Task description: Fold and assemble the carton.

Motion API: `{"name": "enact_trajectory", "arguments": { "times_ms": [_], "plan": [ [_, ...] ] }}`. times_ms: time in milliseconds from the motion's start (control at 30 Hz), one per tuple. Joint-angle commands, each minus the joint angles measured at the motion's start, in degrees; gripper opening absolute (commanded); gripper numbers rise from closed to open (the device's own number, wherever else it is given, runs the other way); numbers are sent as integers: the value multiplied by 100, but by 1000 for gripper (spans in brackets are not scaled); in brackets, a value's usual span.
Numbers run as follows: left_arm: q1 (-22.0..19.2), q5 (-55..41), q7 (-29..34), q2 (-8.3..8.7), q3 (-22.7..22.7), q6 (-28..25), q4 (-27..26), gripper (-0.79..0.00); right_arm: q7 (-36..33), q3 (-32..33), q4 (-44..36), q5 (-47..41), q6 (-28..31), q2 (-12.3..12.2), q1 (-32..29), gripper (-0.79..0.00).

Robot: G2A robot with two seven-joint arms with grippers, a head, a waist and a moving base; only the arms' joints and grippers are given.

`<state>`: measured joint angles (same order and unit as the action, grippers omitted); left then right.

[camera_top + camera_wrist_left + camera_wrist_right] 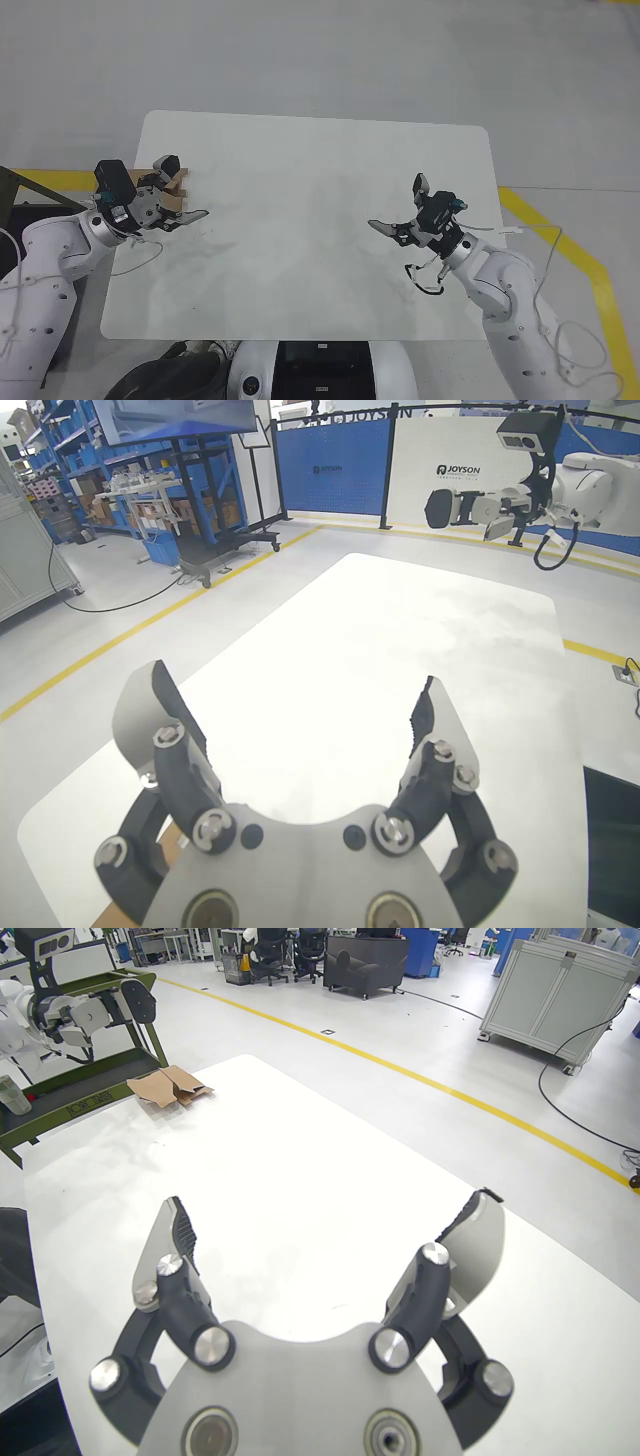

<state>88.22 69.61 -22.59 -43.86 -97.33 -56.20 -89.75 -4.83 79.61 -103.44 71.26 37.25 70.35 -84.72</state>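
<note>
The left tool (295,680) and right tool (330,1198), metal with ribbed pads, gape apart. A flattened brown cardboard carton (167,1087) lies at the smooth white table's (320,150) left edge in the top view.

White desk (320,150), brown carton (181,182) at its left edge, left gripper (184,192) over it, right gripper (396,202) well apart, both with fingers (420,183) spread wide.

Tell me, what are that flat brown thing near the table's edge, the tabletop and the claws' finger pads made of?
The carton looks like matte brown cardboard, with cut flaps. The table is smooth white, perhaps laminate. The right gripper's fingers carry black ribbed pads, probably rubber, on grey metal-looking shells.
</note>
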Motion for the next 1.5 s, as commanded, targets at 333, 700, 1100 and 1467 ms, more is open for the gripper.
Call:
{"name": "enact_trajectory", "arguments": {
  "times_ms": [333, 700, 1100, 1467],
  "plan": [
    [0, 0, 0, 0, 0, 0, 0, -1, 0, 0, 0, 0, 0, 0, 0, -1],
    [-39, -1219, 531, -21, 35, -180, 446, 0, 0, 0, 0, 0, 0, 0, 0, 0],
    [-781, -5908, 3519, 146, 662, 96, 1615, 0, 0, 0, 0, 0, 0, 0, 0, 0],
    [-1210, -8964, 5482, 158, 958, 654, 2223, 0, 0, 0, 0, 0, 0, 0, 0, 0]
  ]
}}
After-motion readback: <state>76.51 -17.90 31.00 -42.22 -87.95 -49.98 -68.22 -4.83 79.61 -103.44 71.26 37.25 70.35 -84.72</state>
